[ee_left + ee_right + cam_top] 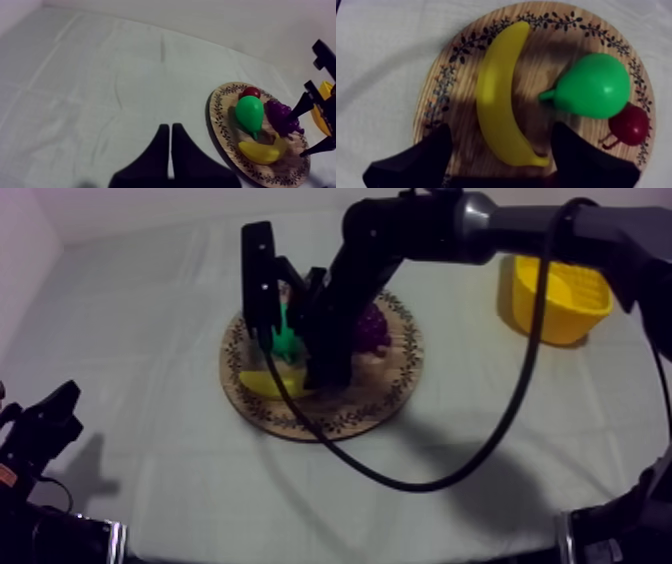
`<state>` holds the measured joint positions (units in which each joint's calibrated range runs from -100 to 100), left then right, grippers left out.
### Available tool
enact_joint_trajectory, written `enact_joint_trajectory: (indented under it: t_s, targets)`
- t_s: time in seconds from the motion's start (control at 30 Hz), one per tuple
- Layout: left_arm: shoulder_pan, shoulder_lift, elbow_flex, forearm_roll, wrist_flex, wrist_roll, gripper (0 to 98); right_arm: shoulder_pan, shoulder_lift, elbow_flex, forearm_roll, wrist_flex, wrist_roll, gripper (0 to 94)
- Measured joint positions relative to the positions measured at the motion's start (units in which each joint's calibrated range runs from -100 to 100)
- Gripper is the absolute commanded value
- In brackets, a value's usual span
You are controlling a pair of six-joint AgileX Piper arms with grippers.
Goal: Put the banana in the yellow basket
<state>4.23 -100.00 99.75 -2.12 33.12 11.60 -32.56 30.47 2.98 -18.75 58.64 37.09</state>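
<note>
The yellow banana (501, 100) lies on the round wooden board (461, 55), curved beside the green pear (596, 85). My right gripper (501, 160) is open and hangs just above the board, one finger on either side of the banana's end, touching nothing. From above, the right arm reaches in over the board (300, 420) and covers much of the fruit; the banana (266, 380) peeks out at its left, under the right gripper (305, 373). The yellow basket (555, 298) stands at the far right. My left gripper (50, 423) rests low at the left, shut on nothing, its fingers (170, 145) together.
A small red fruit (631, 125) sits by the pear at the board's rim. A bunch of purple grapes (372, 328) lies on the board's basket side, close to the arm. Bare cloth stretches between board and basket and across the table's front.
</note>
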Motion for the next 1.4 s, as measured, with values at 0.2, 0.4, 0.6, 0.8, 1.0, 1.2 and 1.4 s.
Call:
enact_joint_trajectory:
  t_s: [0.2, 0.4, 0.6, 0.8, 1.0, 1.2, 1.4]
  targets:
    - [0.0, 0.0, 0.0, 0.0, -0.09, -0.02, 0.1, -1.02, 3.65, -1.0, 0.31, -1.39, 0.02, 55.1]
    - [0.0, 0.0, 0.0, 0.0, -0.09, -0.02, 0.1, -1.91, 6.5, -2.36, 0.52, -2.63, -0.34, 51.6]
    - [0.0, 0.0, 0.0, 0.0, -0.09, -0.02, 0.1, -2.07, 8.81, -4.68, 0.71, -2.88, -0.53, 41.0]
    - [0.0, 0.0, 0.0, 0.0, -0.09, -0.02, 0.1, -2.08, 10.05, -5.37, 0.93, -3.15, -0.64, 27.5]
    - [0.0, 0.0, 0.0, 0.0, -0.09, -0.02, 0.1, -2.08, 10.2, -5.37, 1.35, -3.24, -0.87, 17.0]
    - [0.0, 0.0, 0.0, 0.0, -0.02, -0.02, 0.1, -1.42, 5.66, -2.57, 0.52, -2.07, -0.88, 14.2]
    - [0.0, 0.0, 0.0, 0.0, -0.02, -0.02, 0.1, 0.6, -3.71, 1.8, -1.13, 1.1, -1.13, 13.5]
